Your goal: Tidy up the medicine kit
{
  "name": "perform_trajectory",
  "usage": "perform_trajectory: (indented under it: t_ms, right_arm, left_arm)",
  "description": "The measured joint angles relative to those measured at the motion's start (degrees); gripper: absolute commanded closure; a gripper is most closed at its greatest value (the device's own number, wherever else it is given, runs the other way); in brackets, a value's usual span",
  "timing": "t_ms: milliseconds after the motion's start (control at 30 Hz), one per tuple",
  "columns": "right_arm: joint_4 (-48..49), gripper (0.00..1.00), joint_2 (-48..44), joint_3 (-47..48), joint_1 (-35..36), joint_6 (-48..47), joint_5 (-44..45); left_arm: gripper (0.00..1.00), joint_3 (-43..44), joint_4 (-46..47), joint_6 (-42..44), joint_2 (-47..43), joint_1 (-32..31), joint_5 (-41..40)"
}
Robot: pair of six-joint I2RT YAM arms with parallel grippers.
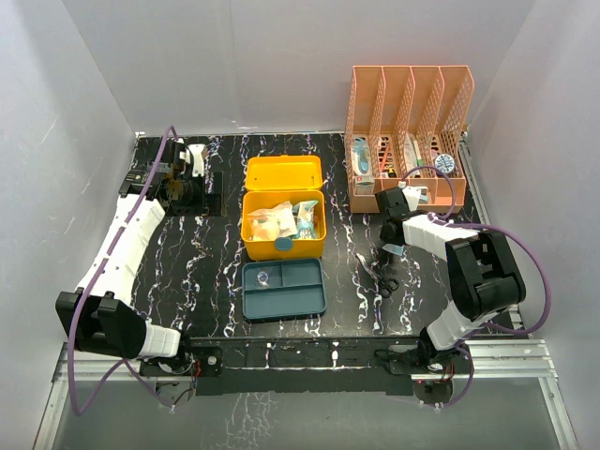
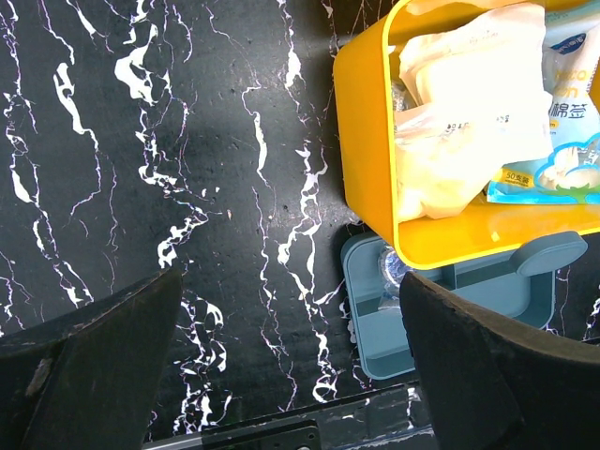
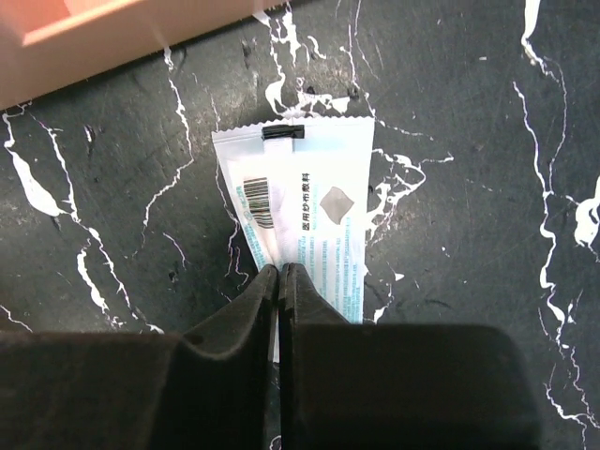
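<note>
The yellow medicine kit stands open mid-table with its lid tipped back. Several white and blue packets fill it. It also shows in the left wrist view. Its teal divided tray lies on the table in front of it, with a small clear item in one compartment. My right gripper is shut on the edge of a white printed sachet, low over the table in front of the orange rack. My left gripper is open and empty, left of the kit.
The orange mesh file rack stands at the back right with several items in its slots. Its bottom edge shows in the right wrist view. A small dark object lies right of the tray. White walls enclose the black marbled table.
</note>
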Motion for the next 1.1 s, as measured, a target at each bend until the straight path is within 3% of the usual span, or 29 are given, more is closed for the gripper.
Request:
perform_trajectory:
  t_ms: [400,533,700,867,1100]
  right_arm:
    - [-3.7,1.00,-2.8,0.5,0.7,-1.8,-2.6]
    - [-9.5,1.00,-10.7,2.6,5.1,-3.7,-3.6]
    - [-13.4,1.00,-17.1,11.6,9.5,-6.4,-4.0]
    - [-15.4,1.00,-18.0,15.4,10.7,-9.5,-4.1]
    - [-16.5,1.00,-17.0,15.6,21.6,-20.2,-8.0]
  left_arm:
    - [0.01,0.0,0.0,0.6,0.3,0.0,0.0]
    - [0.01,0.0,0.1,0.8,1.6,0.0,0.0]
    - [0.01,0.0,0.1,0.8,3.0,0.0,-0.1]
    - [0.01,0.0,0.1,0.8,3.1,0.0,-0.1]
    - [0.01,0.0,0.1,0.9,3.2,0.0,-0.1]
